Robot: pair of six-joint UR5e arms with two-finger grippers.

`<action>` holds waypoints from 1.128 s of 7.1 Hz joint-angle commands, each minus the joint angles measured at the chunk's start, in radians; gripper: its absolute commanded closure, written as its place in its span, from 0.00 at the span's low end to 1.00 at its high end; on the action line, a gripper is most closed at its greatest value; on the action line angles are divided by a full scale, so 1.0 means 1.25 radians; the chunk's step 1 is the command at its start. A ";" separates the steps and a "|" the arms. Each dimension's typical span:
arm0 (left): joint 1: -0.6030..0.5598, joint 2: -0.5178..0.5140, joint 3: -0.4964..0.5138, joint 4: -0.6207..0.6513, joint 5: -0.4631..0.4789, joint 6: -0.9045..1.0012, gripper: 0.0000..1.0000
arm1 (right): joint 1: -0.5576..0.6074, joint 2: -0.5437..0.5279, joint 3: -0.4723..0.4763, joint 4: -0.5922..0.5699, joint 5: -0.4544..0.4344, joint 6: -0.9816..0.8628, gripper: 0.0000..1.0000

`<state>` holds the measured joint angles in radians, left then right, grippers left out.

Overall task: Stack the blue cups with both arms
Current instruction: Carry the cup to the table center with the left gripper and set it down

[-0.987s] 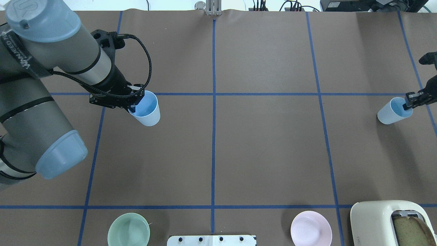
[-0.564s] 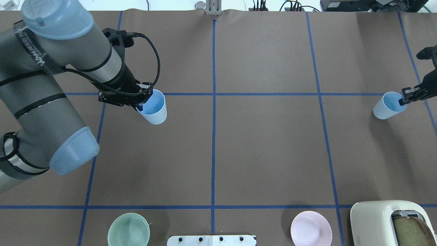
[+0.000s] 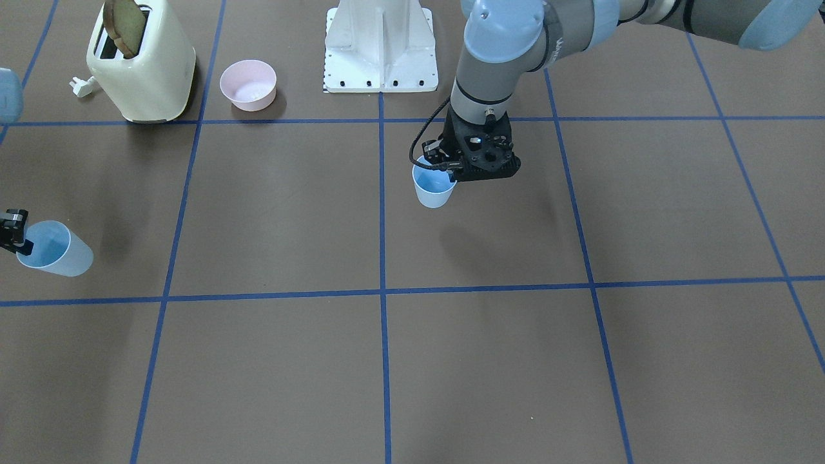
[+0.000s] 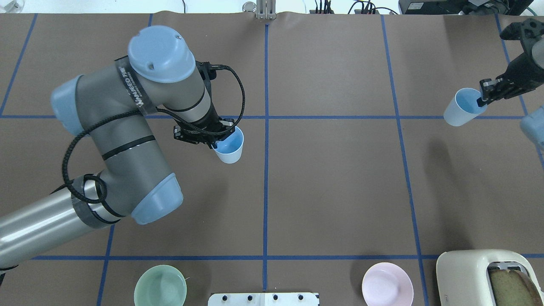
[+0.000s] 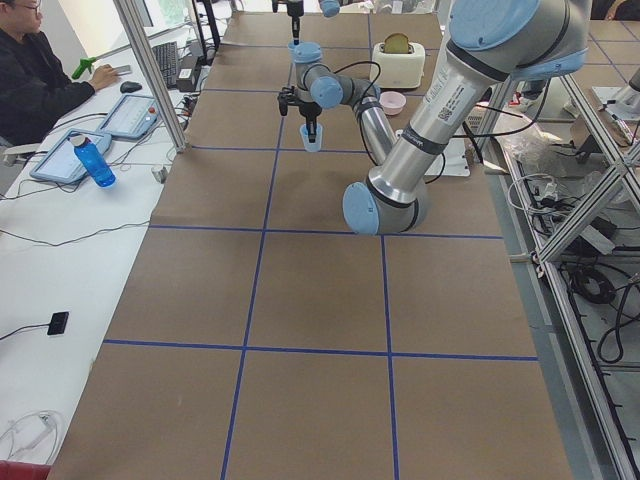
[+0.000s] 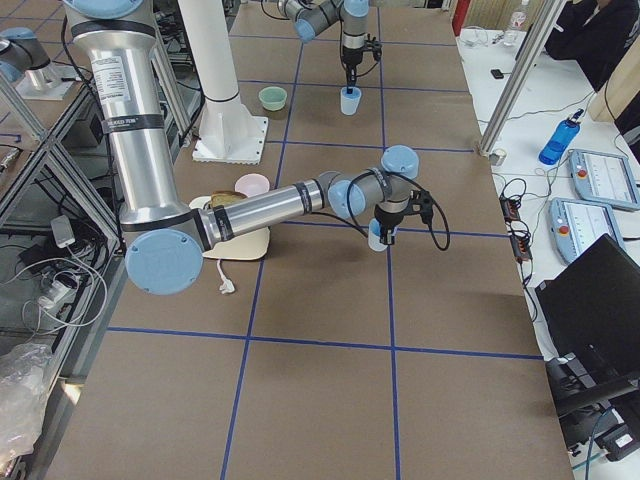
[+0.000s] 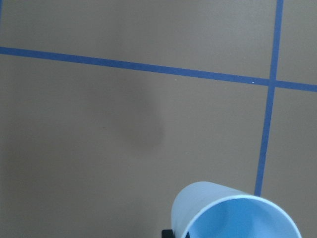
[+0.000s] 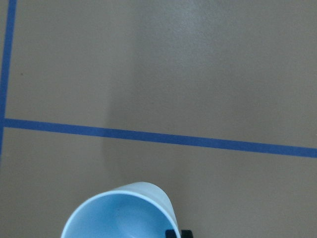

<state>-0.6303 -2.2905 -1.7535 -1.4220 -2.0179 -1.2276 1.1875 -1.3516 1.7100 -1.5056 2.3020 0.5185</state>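
My left gripper [image 4: 216, 137] is shut on the rim of a light-blue cup [image 4: 230, 148] and holds it above the table, just left of the centre line. This cup also shows in the front view [image 3: 434, 187] and in the left wrist view [image 7: 233, 213]. My right gripper [image 4: 483, 94] is shut on the rim of the second light-blue cup [image 4: 461, 108], lifted at the far right edge. That cup shows in the front view [image 3: 55, 250] and in the right wrist view [image 8: 121, 212]. Both cups hang upright and a little tilted.
A mint-green bowl [image 4: 160, 285] and a pink bowl [image 4: 387, 284] sit near the robot's base. A cream toaster [image 4: 484, 276] with bread stands at the near right corner. The white pedestal [image 3: 380, 45] is between the bowls. Blue tape lines grid the brown table.
My left arm has carried its cup to the right, toward the centre line. My right gripper has moved its cup leftward and farther up in the overhead view.
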 commanded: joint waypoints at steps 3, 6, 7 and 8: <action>0.054 -0.078 0.162 -0.117 0.015 -0.013 1.00 | -0.029 0.152 0.003 -0.129 0.003 0.084 1.00; 0.060 -0.094 0.210 -0.140 0.015 -0.001 1.00 | -0.050 0.176 0.006 -0.128 0.002 0.136 1.00; 0.064 -0.093 0.215 -0.148 0.015 -0.001 1.00 | -0.049 0.176 0.006 -0.128 0.002 0.136 1.00; 0.064 -0.091 0.215 -0.148 0.015 0.022 1.00 | -0.049 0.176 0.006 -0.128 0.000 0.136 1.00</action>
<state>-0.5525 -2.4059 -1.4909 -1.6008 -1.9988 -1.2233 1.1265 -1.1336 1.7176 -1.6659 2.3038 0.6853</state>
